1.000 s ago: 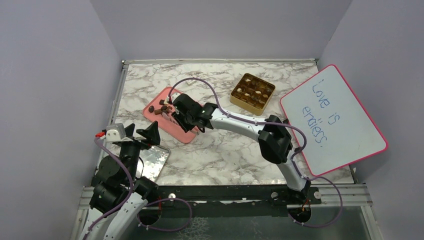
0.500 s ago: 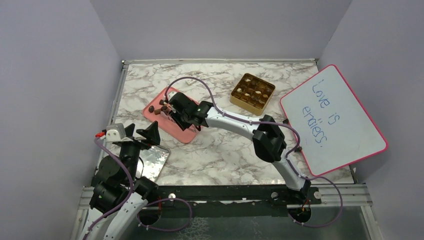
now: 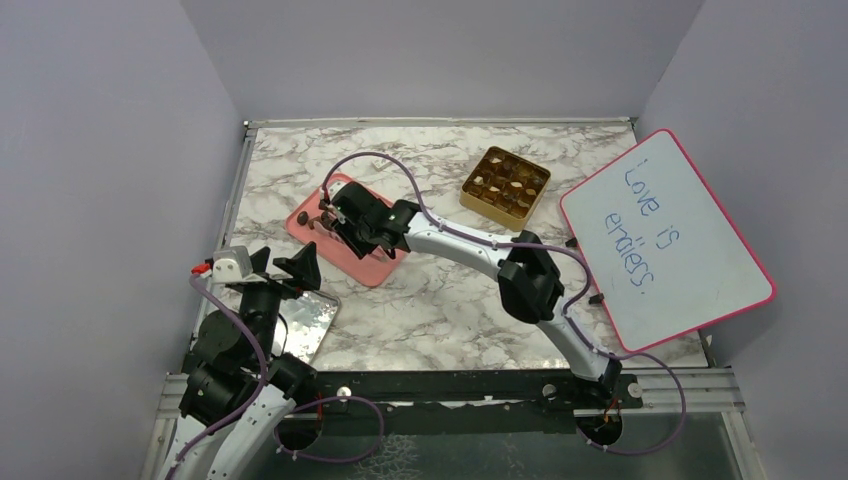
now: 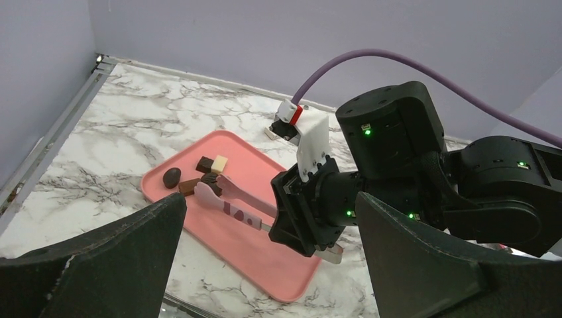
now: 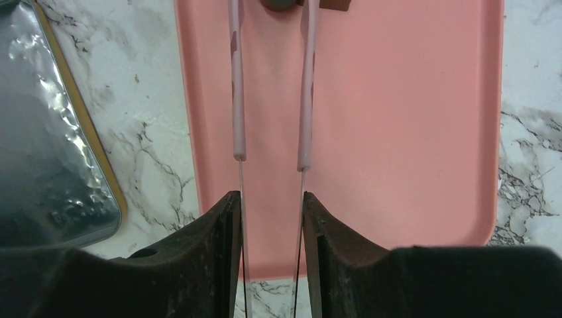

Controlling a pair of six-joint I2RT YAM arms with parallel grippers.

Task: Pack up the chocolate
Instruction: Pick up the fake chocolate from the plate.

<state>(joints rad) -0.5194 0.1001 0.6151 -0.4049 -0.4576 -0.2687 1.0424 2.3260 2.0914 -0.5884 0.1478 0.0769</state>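
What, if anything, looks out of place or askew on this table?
Nothing is spilled or damaged. The whiteboard lies skewed across the table's right edge, which looks odd for a packing setup. The chocolate sits loose on the pink tray, and the right gripper holds the pink tweezers over that tray.

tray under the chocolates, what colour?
Pink tray; clearest in the left wrist view.

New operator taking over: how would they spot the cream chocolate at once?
Start at the pink tray on the marble table's left side. At the end where the tweezers point lies a cluster of chocolate pieces. The cream piece sits beside a dark square, the only pale one among brown neighbours.
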